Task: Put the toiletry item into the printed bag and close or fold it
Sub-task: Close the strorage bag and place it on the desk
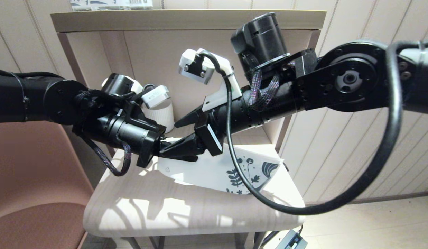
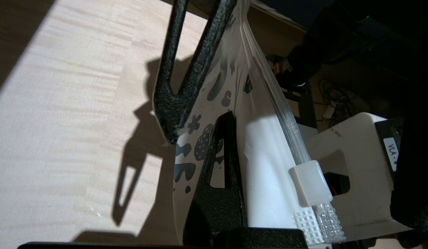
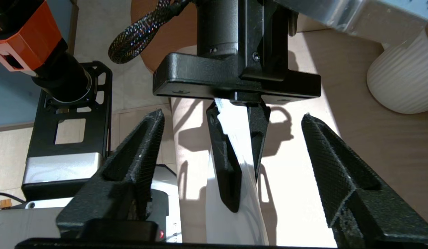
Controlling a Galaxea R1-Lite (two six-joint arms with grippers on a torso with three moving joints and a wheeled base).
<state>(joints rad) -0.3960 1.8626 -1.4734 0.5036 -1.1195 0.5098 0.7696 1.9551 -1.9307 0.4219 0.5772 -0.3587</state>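
Observation:
The printed bag is a long white pouch with a dark leaf print at its right end. It hangs tilted over the table, its printed end low. My left gripper is shut on the plain end. In the left wrist view the bag runs past the left gripper, and its clear zip slider sits near the finger base. My right gripper is open, its fingers spread either side of the left gripper and the bag without touching them. The toiletry item is not in view.
A white ribbed cup stands at the back of the pale wooden table, under a shelf. A pink chair is on the left. The table's front edge is near, with floor to the right.

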